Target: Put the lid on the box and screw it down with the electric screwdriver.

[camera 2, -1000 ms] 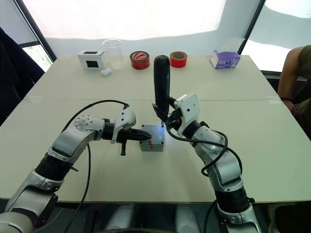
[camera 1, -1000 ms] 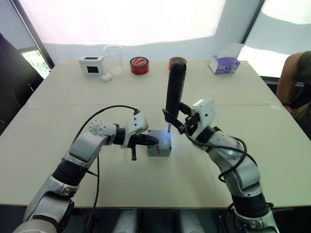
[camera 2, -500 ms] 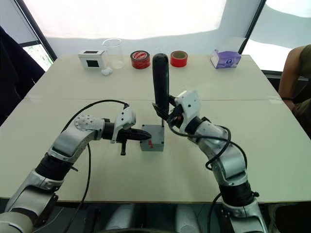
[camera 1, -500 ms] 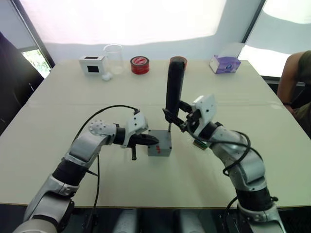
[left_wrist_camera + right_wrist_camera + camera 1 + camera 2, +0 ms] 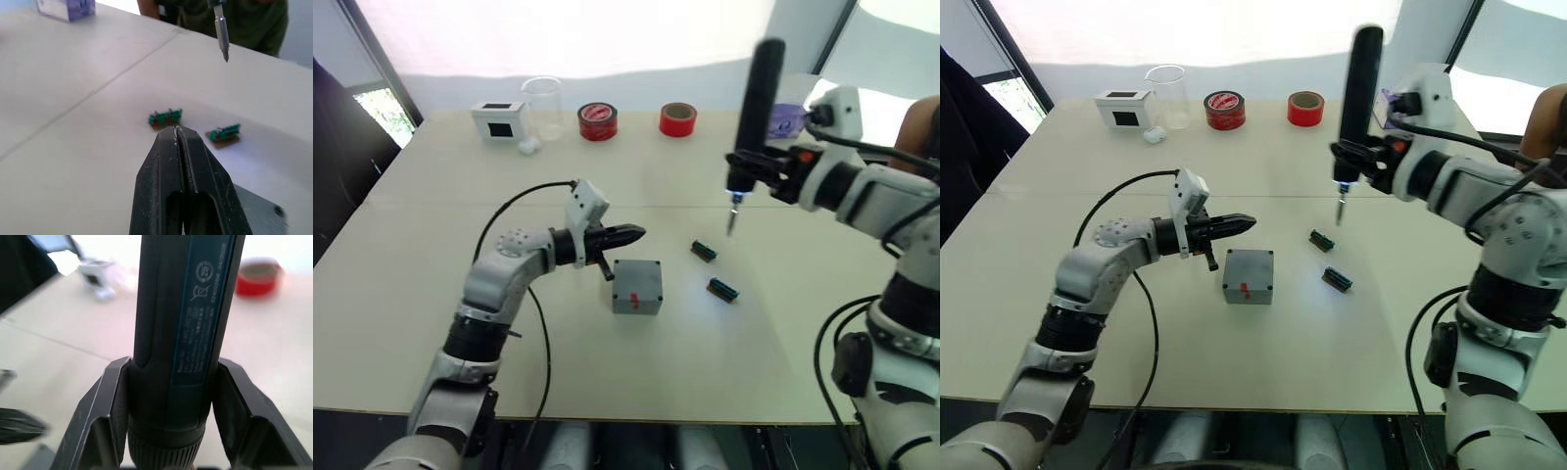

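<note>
Above the table, right gripper clamps the electric screwdriver upright.

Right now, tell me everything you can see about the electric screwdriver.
The electric screwdriver is a long black pen-shaped cylinder, plastic by its look, with a blue printed label down its body and a ribbed collar near the lower end. A thin silver bit juts from its tip, with a small bluish light there. It stands nearly upright, bit down, in the air above the table, clamped between the fingers of the right gripper. It touches nothing else.
</note>
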Controlling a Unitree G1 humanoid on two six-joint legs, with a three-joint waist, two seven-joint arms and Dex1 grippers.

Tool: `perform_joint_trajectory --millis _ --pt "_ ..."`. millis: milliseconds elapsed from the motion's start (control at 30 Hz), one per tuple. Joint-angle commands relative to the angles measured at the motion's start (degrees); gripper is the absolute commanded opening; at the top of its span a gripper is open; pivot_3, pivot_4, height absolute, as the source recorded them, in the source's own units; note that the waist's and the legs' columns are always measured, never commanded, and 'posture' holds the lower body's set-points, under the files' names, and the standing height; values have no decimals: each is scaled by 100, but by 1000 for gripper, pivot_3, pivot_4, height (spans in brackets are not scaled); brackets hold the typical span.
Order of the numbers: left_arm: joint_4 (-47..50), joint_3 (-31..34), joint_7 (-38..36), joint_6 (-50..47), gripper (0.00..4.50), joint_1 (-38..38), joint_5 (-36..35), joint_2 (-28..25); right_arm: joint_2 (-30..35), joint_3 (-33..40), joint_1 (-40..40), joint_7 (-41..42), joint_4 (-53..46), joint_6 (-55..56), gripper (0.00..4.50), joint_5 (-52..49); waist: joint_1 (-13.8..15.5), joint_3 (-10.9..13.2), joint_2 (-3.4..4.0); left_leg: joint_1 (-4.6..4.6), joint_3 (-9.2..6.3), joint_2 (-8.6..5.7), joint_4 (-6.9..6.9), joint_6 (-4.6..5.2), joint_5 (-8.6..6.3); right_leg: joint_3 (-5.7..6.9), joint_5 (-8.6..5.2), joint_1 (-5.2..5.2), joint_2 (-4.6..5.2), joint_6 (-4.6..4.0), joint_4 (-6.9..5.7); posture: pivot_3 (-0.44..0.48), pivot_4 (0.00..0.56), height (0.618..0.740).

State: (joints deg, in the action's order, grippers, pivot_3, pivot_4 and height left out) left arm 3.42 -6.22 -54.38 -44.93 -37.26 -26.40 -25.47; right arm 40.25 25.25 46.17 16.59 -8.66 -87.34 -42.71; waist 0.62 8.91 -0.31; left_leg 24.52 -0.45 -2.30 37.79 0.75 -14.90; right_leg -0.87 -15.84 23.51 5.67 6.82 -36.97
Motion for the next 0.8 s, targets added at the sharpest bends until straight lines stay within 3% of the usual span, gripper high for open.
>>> perform_joint_trajectory --millis 33,300,800 --pt "522 -198 -616 -92 0 -229 -234 -419 564 447 -186 263 434 -500 1821 -291 -4 2 0 0 2 -1 1 2 -1 0 0 -2 0 0 2 0 150 740" --pt "1120 -979 -1932 595 0 -222 60 -1418 1770 -576 -1794 669 766 -516 1821 -816 -57 14 12 -4 12 5 -1 7 -4 -5 0 -5 -4 0 9 0 150 740" --pt "1221 -1061 -1675 757 0 75 277 -1409 1873 -1240 -1935 932 1261 -425 1821 -254 -115 35 25 -3 14 5 12 11 -5 0 0 -9 -17 4 3 0 150 740"
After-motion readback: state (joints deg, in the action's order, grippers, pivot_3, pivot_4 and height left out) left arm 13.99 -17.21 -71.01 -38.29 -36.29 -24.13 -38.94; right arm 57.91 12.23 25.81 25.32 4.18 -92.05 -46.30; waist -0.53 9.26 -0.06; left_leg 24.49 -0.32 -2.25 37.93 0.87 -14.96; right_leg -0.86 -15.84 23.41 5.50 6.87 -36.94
